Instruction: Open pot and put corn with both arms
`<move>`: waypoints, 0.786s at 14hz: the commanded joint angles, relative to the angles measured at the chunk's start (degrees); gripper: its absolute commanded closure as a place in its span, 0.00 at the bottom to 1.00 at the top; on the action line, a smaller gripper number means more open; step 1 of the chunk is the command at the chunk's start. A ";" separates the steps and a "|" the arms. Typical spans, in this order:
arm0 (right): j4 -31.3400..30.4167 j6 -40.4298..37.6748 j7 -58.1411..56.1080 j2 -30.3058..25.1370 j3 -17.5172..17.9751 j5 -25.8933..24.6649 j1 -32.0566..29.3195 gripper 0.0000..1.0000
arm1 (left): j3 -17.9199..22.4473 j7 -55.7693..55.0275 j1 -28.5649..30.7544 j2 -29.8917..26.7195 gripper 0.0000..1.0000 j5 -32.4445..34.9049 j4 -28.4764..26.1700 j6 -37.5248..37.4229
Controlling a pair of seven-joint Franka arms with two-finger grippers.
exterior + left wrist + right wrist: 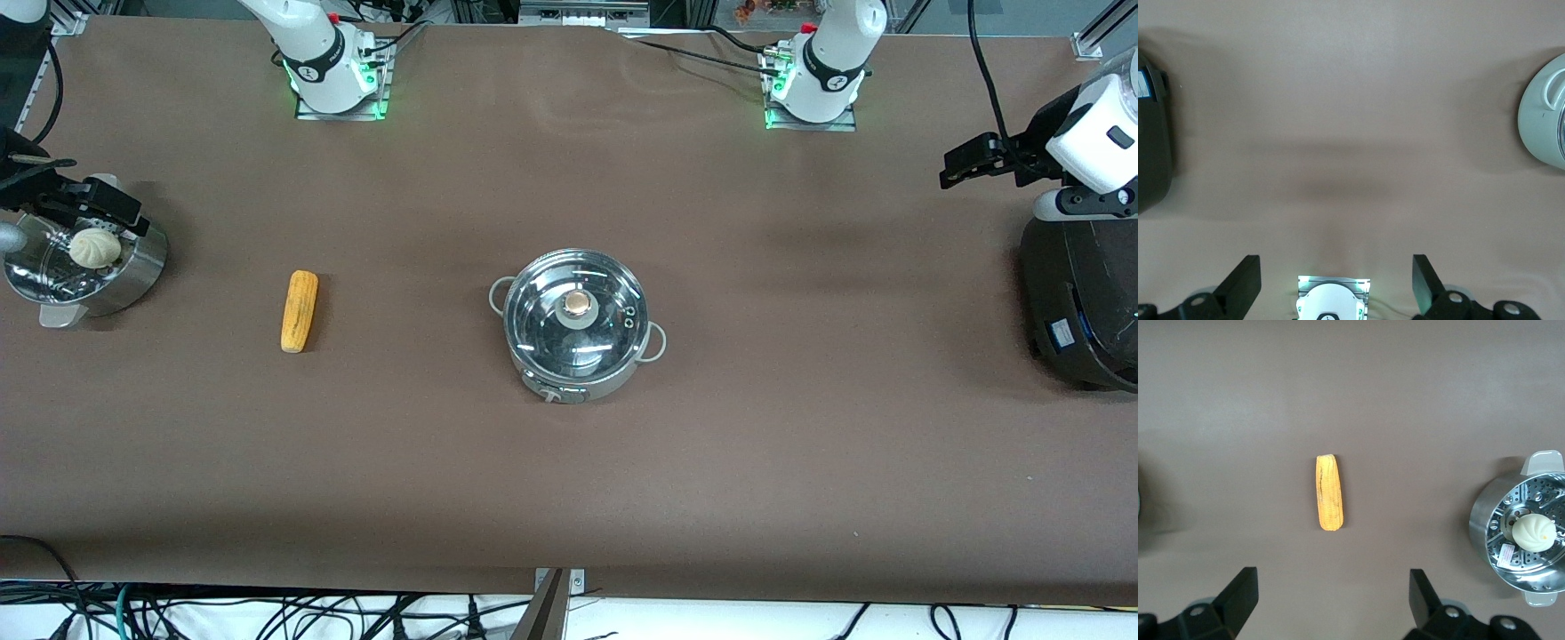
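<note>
Brown table (569, 480), lidded pot (574, 325), corn (300, 311), steamer basket (84, 267), black cooker (1080, 311)

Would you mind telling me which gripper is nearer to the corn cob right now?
The right. The right gripper, open, is above bare table, beside the corn. The left gripper, open, is above bare table between the black cooker and the pot.

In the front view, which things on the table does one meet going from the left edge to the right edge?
Steamer basket holding a bun → corn → pot, lid on → black cooker.
</note>
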 commanded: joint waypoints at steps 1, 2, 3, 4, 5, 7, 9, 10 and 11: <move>-0.37 -0.19 -0.85 -0.67 0.09 1.16 -0.47 0.00 | -0.05 -0.52 -0.15 -0.47 0.00 0.29 -0.30 0.39; -0.37 -0.19 -0.76 -0.67 0.18 1.16 -0.47 0.00 | -0.13 -0.52 -0.15 -0.47 0.00 0.29 -0.30 0.39; -0.37 -0.19 -0.85 -0.59 0.18 1.16 -0.47 0.00 | -0.05 -0.52 -0.15 -0.30 0.00 0.37 -0.30 0.39; -0.37 -0.19 -0.85 -0.67 0.18 1.16 -0.47 0.00 | -0.05 -0.52 -0.15 0.05 0.00 0.37 0.39 0.22; -0.37 -0.28 -0.85 -0.67 0.27 1.16 -0.47 0.00 | -0.05 -0.34 -0.15 0.05 0.00 0.37 0.49 0.22; -0.37 -0.54 -0.76 -0.67 0.35 1.07 -0.47 0.00 | -0.05 -0.34 -0.15 0.40 0.00 0.46 0.58 0.22; -0.37 -1.15 -0.06 -0.67 0.35 1.16 -0.47 0.00 | -0.05 -0.34 -0.15 0.41 0.00 0.46 0.66 0.22; -0.37 -1.77 0.03 -0.67 0.53 1.07 -0.47 0.00 | -0.05 -0.34 -0.15 0.41 0.00 0.55 0.66 0.22; -0.37 -1.69 0.12 -0.67 0.53 1.07 -0.47 0.00 | -0.05 -0.52 -0.15 0.49 0.00 0.46 0.84 0.48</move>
